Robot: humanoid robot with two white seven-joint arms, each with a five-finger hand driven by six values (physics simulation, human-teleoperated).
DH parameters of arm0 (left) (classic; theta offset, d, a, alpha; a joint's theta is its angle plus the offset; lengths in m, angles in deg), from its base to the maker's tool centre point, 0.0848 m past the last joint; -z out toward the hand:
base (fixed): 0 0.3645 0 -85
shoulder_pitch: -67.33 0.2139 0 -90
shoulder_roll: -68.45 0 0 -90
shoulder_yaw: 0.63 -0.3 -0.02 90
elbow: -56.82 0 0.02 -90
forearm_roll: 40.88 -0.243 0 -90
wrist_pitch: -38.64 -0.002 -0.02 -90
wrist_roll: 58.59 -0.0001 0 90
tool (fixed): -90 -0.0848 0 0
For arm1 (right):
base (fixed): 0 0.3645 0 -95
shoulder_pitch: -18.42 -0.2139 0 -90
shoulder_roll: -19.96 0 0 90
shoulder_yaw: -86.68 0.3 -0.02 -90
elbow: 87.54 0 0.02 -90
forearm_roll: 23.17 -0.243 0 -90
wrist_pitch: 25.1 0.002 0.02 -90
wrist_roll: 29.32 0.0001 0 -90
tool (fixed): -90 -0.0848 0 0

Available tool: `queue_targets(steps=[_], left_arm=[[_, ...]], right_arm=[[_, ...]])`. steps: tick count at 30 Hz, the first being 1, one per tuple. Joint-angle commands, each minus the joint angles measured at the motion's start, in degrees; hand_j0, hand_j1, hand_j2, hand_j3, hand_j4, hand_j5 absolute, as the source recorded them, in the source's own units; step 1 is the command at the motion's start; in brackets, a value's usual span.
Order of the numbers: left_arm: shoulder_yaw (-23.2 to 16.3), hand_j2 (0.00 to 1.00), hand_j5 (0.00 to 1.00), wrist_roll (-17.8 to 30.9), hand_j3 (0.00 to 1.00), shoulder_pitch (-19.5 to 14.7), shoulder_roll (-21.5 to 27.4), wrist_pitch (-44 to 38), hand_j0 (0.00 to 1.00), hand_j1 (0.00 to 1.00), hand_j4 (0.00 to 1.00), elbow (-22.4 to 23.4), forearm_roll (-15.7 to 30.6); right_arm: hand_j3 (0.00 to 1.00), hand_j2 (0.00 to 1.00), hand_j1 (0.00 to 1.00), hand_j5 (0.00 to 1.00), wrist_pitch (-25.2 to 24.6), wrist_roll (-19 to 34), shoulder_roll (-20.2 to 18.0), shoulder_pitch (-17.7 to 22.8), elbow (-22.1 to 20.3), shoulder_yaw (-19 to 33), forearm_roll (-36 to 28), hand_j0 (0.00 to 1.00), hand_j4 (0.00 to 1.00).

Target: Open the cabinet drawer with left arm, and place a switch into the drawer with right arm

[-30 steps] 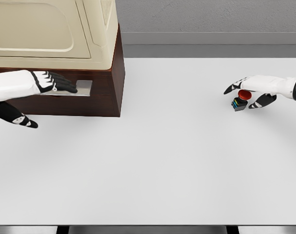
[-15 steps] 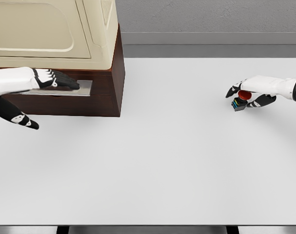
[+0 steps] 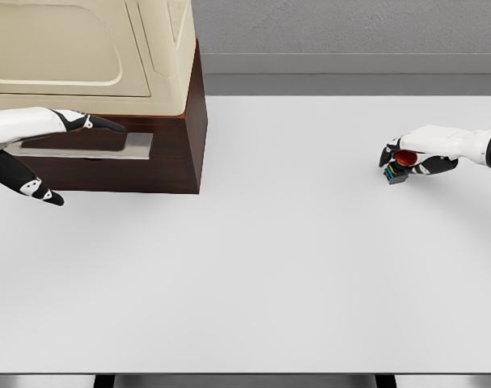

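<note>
A small switch (image 3: 395, 172) with a red button and a black base stands on the white table (image 3: 269, 259) at the far right. My right hand (image 3: 408, 159) has its fingers and thumb curled around the switch. At the far left is the cabinet (image 3: 192, 137), dark brown below and cream above. Its drawer front carries a flat grey handle (image 3: 99, 146). My left hand (image 3: 85, 162) hangs in front of the drawer, fingers (image 3: 99, 124) stretched out just above the handle and thumb (image 3: 39, 194) well below it, holding nothing.
The cream upper part of the cabinet (image 3: 83, 48) overhangs the drawer. A grey wall (image 3: 350, 32) runs behind the table's far edge. The table's front edge lies along the bottom of the picture.
My right hand's fingers and thumb have closed in around the switch. My left hand has turned and its fingers have risen, uncovering more of the grey handle.
</note>
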Motion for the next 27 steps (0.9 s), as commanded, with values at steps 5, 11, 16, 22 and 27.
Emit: queue_targets(steps=[5, 11, 16, 22, 27], left_arm=[[0.17, 1.00, 1.00, -0.20, 1.00, 0.00, -0.08, -6.61, 1.00, 1.00, 1.00, 0.07, 0.95], [0.09, 1.00, 1.00, -0.38, 1.00, 0.61, -0.25, -6.61, 1.00, 1.00, 1.00, 0.07, 0.95], [0.61, 1.00, 1.00, -0.64, 1.00, 1.76, -0.61, -8.28, 1.00, 1.00, 1.00, 0.07, 0.86], [0.88, 1.00, 1.00, -0.73, 1.00, 1.93, -0.96, -10.65, 1.00, 1.00, 1.00, 0.07, 0.68], [1.05, 1.00, 1.00, -0.73, 1.00, 3.07, -1.66, -10.74, 1.00, 1.00, 1.00, 0.07, 0.77]], right_arm=[[0.53, 0.53, 0.53, 0.53, -0.15, -0.02, 0.02, -0.09, -0.11, 0.11, -0.31, 0.53, 0.53], [0.50, 0.50, 0.50, 0.50, -0.15, -0.02, 0.02, -0.26, -0.29, 0.20, -0.31, 0.50, 0.50], [0.50, 0.50, 0.50, 0.50, -0.15, -0.02, 0.02, -0.97, -1.08, 0.20, -0.31, 0.50, 0.50], [0.50, 0.50, 0.50, 0.50, -0.15, -0.02, -0.15, -1.49, -3.54, 0.20, -0.40, 0.50, 0.50], [0.48, 0.48, 0.48, 0.48, -0.15, -0.02, -0.68, -1.49, -6.71, 0.20, -0.40, 0.48, 0.48]])
